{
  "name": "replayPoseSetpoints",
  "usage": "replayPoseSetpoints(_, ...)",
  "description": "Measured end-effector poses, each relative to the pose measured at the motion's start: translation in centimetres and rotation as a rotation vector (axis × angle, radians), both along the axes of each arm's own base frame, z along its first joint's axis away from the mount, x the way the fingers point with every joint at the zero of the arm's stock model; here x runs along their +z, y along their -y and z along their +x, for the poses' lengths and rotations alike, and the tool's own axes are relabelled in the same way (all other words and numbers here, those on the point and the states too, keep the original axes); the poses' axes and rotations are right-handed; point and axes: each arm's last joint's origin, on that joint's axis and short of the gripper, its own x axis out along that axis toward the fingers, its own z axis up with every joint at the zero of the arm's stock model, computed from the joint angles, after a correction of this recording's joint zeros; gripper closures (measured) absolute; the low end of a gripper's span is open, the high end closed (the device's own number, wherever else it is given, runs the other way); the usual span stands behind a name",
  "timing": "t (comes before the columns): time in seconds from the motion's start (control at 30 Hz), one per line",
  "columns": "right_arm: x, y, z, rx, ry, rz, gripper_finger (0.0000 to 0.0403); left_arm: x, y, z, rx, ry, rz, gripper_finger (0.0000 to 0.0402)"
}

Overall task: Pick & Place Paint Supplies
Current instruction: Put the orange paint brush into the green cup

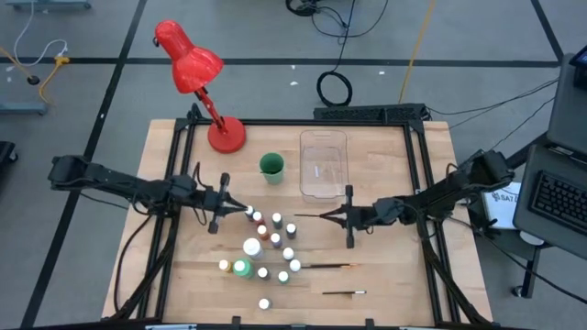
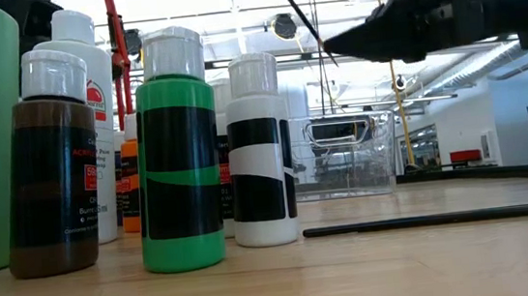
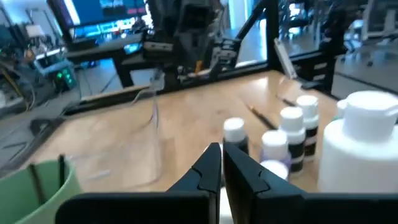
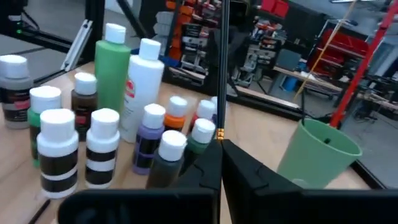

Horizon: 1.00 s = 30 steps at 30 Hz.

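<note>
Small white-capped paint bottles [image 1: 273, 240] stand in a cluster at mid-table, with a bigger white bottle [image 1: 251, 247] and a green one [image 1: 241, 268]. Two dark brushes [image 1: 326, 266] lie flat near the front. My right gripper [image 1: 328, 216] hovers level at the right of the cluster, shut on a thin dark brush [image 4: 221, 68]. My left gripper [image 1: 244, 210] is shut at the cluster's far-left corner, above the bottles; the left wrist view shows nothing between its fingers [image 3: 211, 165]. The green cup [image 1: 271, 166] holds dark brush handles [image 3: 61, 169]. My right gripper pinches the brush right beside its gold band [image 4: 219, 134] between its two fingers. The fingers are level and come from the table's right. The long dark handle [image 2: 297, 9] sticks out ahead of the fingertips, slanting upward, and the brush is clear of the table.
A clear plastic tray [image 1: 324, 165] stands beyond my right gripper, next to the cup. A red desk lamp [image 1: 197, 73] stands at the far left. One brush [image 2: 426, 220] lies on the wood in front of the tray in the low view.
</note>
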Motion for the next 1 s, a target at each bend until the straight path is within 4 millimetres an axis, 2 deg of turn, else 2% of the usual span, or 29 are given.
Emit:
replayPoseSetpoints(0.13, -0.2, 0.0, -0.1, 0.006, -0.021, -0.009, 0.0402, 0.8, 0.0, 0.7, 0.084, 0.095, -0.109, 0.0380)
replayPoseSetpoints(0.23, -0.3, 0.0, -0.1, 0.003, -0.029, -0.012, 0.0402, 1.5, 0.1, 1.8, 0.117, 0.082, -0.139, 0.0380)
replayPoseSetpoints(0.47, -0.3, 0.0, -0.1, 0.004, -0.035, -0.026, 0.0402, 2.9, 0.9, 6.9, 0.156, -0.113, -0.023, 0.0380)
replayPoseSetpoints(0.63, -0.3, 0.0, -0.1, 0.005, -0.033, -0.045, 0.0402, 3.8, 1.4, 10.3, 0.128, -0.125, 0.019, 0.0380)
replayPoseSetpoints(0.8, -0.2, -0.2, -0.1, 0.014, -0.019, -0.046, 0.0402, 4.8, 2.2, 12.6, 0.085, -0.104, 0.047, 0.0379)
replayPoseSetpoints(0.9, -0.2, -0.5, -0.2, 0.026, -0.023, -0.054, 0.0402, 5.1, 2.8, 13.3, 0.047, -0.098, 0.054, 0.0360)
replayPoseSetpoints(1.0, -0.2, -0.5, -0.2, 0.021, -0.024, -0.041, 0.0403, 5.0, 3.2, 13.5, 0.024, -0.100, 0.087, 0.0319)
